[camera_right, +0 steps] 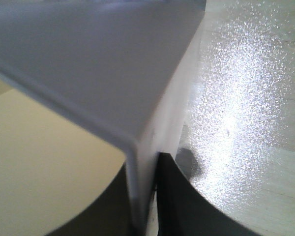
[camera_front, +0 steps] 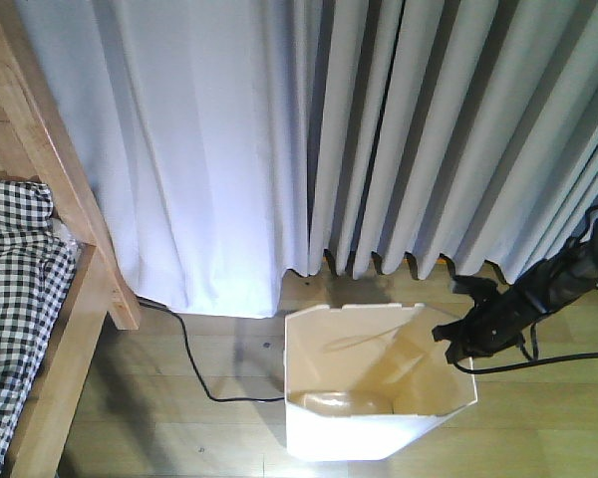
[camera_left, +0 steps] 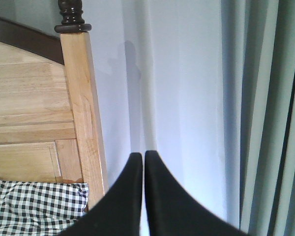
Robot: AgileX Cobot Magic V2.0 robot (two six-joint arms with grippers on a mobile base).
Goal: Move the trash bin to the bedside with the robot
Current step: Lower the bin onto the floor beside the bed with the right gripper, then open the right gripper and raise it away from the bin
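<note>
While the white trash bin [camera_front: 364, 423] stands on the wooden floor [camera_front: 199, 438] before pale curtains [camera_front: 279, 129] — well apart from the bed [camera_front: 65, 329] with checked bedding [camera_front: 15, 299] — the right hand [camera_front: 456, 344] pinches the bin's right rim. Left hand [camera_left: 143, 162] — fingers pressed together, holding nothing.

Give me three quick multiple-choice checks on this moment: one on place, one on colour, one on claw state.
1. Where is the trash bin?
A. On the bed
B. On the floor before the curtain
C. Under the bed

2. The bedding is:
A. Black-and-white check
B. Plain blue
C. Red stripes

3. The right claw is:
A. Open in free air
B. Out of view
C. Closed on the bin's wall

Answers:
1 B, the bin stands on wooden floor by the curtain.
2 A, gingham shows beside the wooden frame.
3 C, the wall passes between both fingers.
</note>
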